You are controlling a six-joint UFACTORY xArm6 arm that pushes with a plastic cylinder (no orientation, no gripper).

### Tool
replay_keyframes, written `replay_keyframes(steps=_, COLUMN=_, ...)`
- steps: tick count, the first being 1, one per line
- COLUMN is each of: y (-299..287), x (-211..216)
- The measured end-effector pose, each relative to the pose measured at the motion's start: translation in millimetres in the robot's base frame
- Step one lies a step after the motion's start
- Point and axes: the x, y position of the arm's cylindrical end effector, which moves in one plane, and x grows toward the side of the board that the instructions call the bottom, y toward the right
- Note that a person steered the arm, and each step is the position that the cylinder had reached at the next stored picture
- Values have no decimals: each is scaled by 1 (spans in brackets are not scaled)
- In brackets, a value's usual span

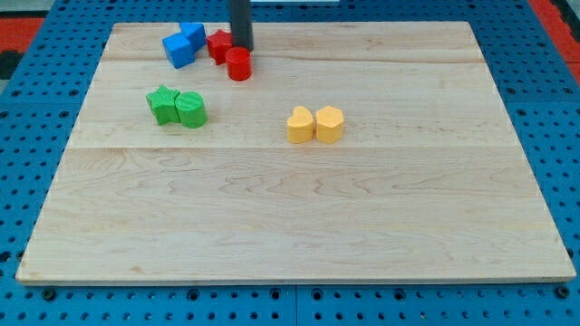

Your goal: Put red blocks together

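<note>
A red cylinder point(238, 64) stands near the view's top left of the wooden board point(299, 208). A second red block point(218, 45), star-like in shape, sits just up and left of it, touching it. My tip point(242, 47) is at the lower end of the dark rod, right behind the red cylinder and at the right side of the red star block, close to or touching both. Two blue blocks point(183, 45) lie together just left of the red star block.
Two green blocks point(177, 107) sit side by side at the left, below the blue ones. Two yellow blocks point(315, 124) sit side by side near the board's middle. A blue pegboard point(54, 109) surrounds the board.
</note>
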Motion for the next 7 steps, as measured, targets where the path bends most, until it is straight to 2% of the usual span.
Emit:
replay_keyframes(steps=2, y=17, x=-17)
replay_keyframes(steps=3, y=129, x=12)
replay_keyframes(steps=4, y=119, x=81)
replay_keyframes(steps=5, y=40, x=85)
replay_keyframes(steps=7, y=27, x=33)
